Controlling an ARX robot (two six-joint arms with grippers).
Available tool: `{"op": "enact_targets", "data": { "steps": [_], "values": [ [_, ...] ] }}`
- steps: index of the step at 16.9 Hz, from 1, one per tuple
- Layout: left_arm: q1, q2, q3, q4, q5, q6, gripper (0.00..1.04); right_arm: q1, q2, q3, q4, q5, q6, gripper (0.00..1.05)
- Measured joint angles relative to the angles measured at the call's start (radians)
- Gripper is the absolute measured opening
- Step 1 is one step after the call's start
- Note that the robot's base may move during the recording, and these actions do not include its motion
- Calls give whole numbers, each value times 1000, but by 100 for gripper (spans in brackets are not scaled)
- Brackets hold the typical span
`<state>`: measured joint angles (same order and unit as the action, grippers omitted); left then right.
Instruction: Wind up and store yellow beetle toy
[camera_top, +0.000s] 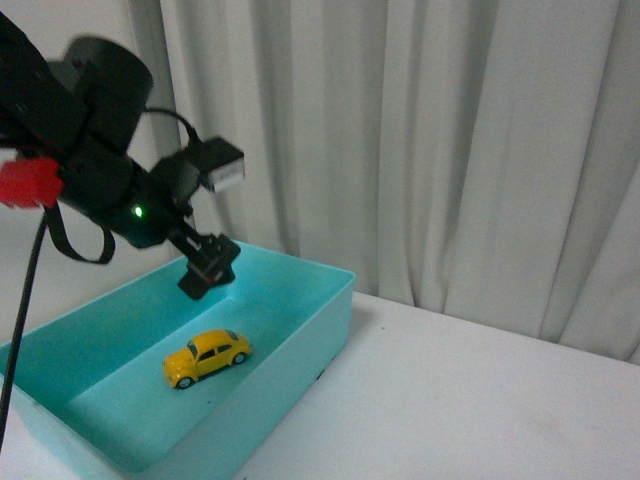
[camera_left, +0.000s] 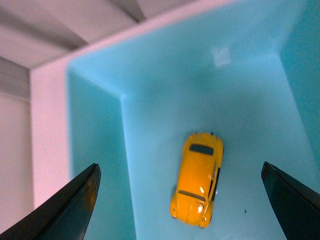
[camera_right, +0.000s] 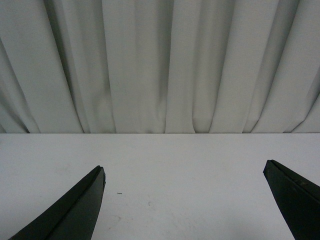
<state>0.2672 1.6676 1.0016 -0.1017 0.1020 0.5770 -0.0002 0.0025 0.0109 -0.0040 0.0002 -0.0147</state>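
While yellow beetle toy (camera_top: 207, 358) sits in teal bin (camera_top: 322, 330), left gripper (camera_top: 207, 270) hovers above (jaws apart)

Our body camera looks forward and slightly down over the white desk (camera_top: 480, 390) toward the curtain (camera_top: 420, 140). Our left wrist camera hangs close above the turquoise bin (camera_left: 95, 130), facing steeply down; both views share the yellow beetle toy (camera_left: 197, 177) inside. Our right wrist camera looks low across the desk at the curtain.
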Motion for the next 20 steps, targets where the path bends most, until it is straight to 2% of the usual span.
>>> {"op": "enact_targets", "data": {
  "steps": [4, 5, 6, 7, 9, 13, 14, 17, 18, 20],
  "values": [
    [-11, -290, -97, -23, 53, -10, 98, 0, 0, 0, 0, 0, 0, 98],
    [-9, -385, -156, 91, 100, -57, 95, 0, 0, 0, 0, 0, 0, 98],
    [-12, -468, -251, 298, 132, -156, 86, 0, 0, 0, 0, 0, 0, 98],
    [-16, -593, -374, 440, 140, -288, 76, 0, 0, 0, 0, 0, 0, 98],
    [-32, -830, -539, 477, 126, -483, 52, 0, 0, 0, 0, 0, 0, 98],
    [-119, -964, -733, 514, 47, -560, 7, 0, 0, 0, 0, -2, 0, 98],
    [-132, -992, -761, 517, 34, -568, 2, 0, 0, 0, 0, 0, 0, 98],
    [-190, -1092, -839, 512, -26, -571, 2, 0, 0, 0, 0, 0, 0, 98],
    [-251, -1116, -861, 504, -90, -572, 2, 0, 0, 0, 0, 0, 0, 98],
    [-270, -1175, -893, 484, -103, -573, 2, 0, 0, 0, 0, 0, 0, 98]
  ]
}}
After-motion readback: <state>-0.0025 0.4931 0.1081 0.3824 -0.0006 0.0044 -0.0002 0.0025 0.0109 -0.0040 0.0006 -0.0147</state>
